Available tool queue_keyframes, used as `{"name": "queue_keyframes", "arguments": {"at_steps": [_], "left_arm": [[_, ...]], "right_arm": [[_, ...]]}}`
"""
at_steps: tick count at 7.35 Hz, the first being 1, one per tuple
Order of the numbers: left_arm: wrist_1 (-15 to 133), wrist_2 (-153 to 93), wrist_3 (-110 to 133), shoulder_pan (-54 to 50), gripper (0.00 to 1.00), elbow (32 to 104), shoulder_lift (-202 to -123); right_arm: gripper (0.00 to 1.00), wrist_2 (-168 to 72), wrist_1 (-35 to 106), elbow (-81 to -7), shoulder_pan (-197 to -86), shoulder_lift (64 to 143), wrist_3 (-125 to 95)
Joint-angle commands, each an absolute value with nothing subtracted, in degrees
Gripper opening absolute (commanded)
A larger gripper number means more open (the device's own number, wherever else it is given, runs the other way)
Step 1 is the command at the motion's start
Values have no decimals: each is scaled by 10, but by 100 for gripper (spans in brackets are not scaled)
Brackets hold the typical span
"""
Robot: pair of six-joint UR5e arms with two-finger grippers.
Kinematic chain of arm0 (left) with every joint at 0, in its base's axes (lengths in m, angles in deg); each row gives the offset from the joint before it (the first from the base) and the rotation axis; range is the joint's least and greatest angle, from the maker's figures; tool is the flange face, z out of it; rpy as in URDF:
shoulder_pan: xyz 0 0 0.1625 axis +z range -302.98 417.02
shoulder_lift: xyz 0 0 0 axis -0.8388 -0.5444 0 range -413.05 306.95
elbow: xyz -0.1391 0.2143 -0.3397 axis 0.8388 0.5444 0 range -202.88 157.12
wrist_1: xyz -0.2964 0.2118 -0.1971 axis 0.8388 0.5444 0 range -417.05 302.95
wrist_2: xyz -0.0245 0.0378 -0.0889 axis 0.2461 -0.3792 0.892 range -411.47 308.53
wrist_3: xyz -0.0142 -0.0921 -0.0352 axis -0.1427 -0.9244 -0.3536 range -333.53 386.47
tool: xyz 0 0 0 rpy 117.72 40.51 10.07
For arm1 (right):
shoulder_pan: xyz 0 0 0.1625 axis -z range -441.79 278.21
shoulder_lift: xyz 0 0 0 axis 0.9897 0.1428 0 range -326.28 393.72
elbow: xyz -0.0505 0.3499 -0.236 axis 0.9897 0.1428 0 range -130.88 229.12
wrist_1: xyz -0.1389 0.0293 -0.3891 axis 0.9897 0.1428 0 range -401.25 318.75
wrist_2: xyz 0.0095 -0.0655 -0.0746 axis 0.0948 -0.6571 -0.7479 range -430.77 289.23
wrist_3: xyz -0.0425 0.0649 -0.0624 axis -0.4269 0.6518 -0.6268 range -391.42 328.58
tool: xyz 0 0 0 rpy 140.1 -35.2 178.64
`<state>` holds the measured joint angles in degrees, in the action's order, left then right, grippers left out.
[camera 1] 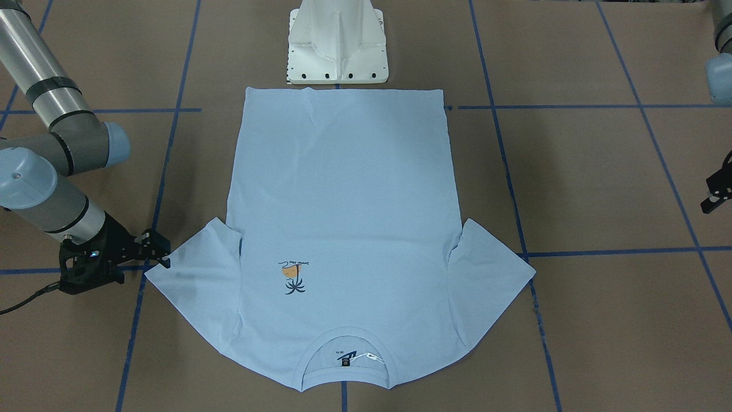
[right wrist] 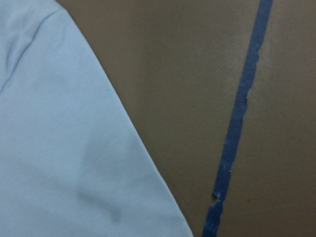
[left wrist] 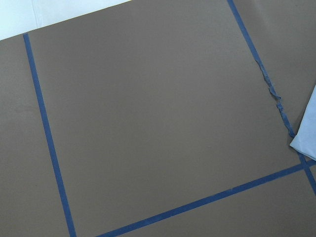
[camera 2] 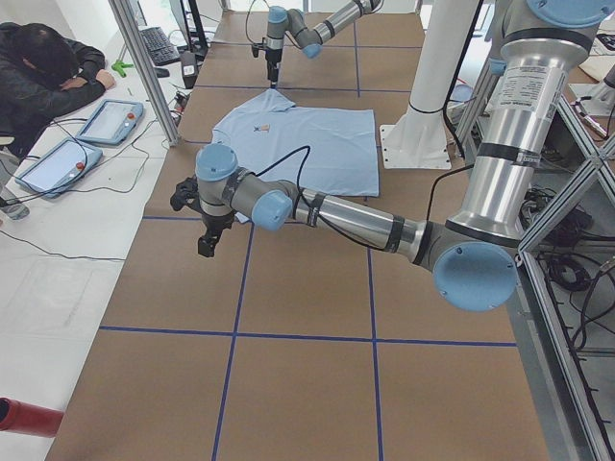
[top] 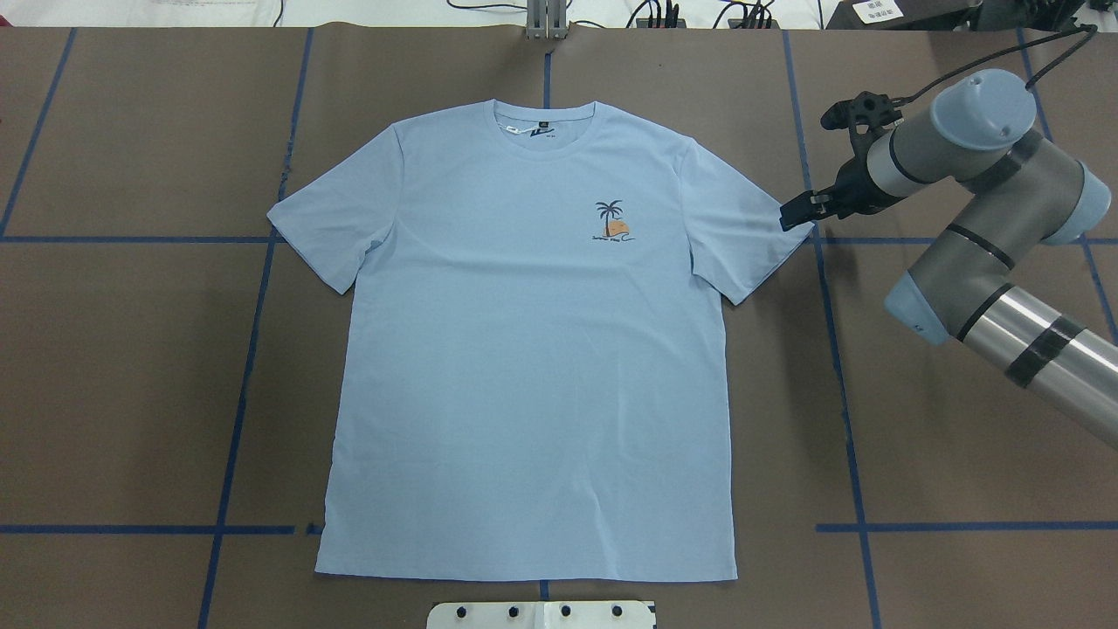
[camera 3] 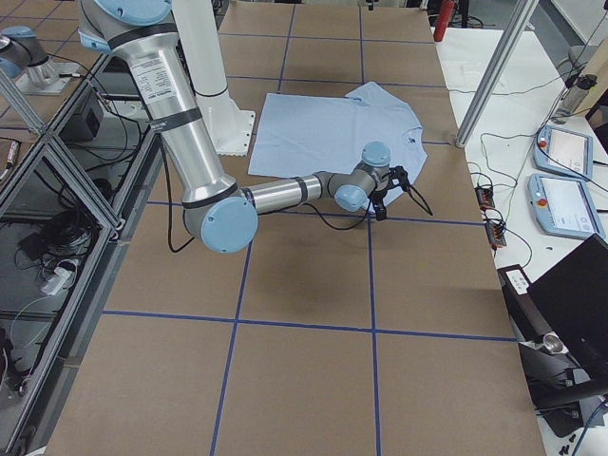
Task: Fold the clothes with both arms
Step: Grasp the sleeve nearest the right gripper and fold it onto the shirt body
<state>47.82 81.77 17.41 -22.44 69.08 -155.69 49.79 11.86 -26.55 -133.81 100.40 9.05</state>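
The light blue T-shirt (camera 1: 343, 200) (top: 524, 349) lies flat and face up on the brown table, with its collar on the side away from the robot's base. My right gripper (camera 1: 160, 252) (top: 797, 214) points down just beside the tip of the shirt's sleeve (right wrist: 64, 148) on my right. It looks open and holds nothing. My left gripper (camera 2: 206, 245) hangs over bare table well clear of the other sleeve. Only part of the left gripper (camera 1: 715, 197) shows at the front view's edge, and I cannot tell whether it is open. That sleeve's corner (left wrist: 307, 133) shows in the left wrist view.
The white pedestal base (camera 1: 337, 51) stands just behind the shirt's hem. Blue tape lines (top: 838, 367) mark a grid on the table. A person (camera 2: 48, 67) sits at a side desk with tablets (camera 2: 106, 120), beyond the far edge.
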Motion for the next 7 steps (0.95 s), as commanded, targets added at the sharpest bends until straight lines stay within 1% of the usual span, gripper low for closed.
{"name": "queue_keyframes", "arguments": {"at_steps": [1,2,3,4,5,7], "left_arm": [[502,818,174,-224,100,678,-1554],[503,818,175,-224,100,673,-1554],[504,818,175,-224,100,672,-1554],[504,818,175,-224,100,672,-1554],[504,818,175,-224,100,671,-1554],[527,818,175,-224,100,658,-1553]], "right_arm": [[90,466,125,-264,-1319,998,90],[60,466,125,-264,-1319,997,90],[33,466,135,-264,-1319,996,89],[15,466,136,-264,-1320,994,89],[0,466,135,-264,-1322,993,89],[0,467,134,-265,-1328,991,90]]}}
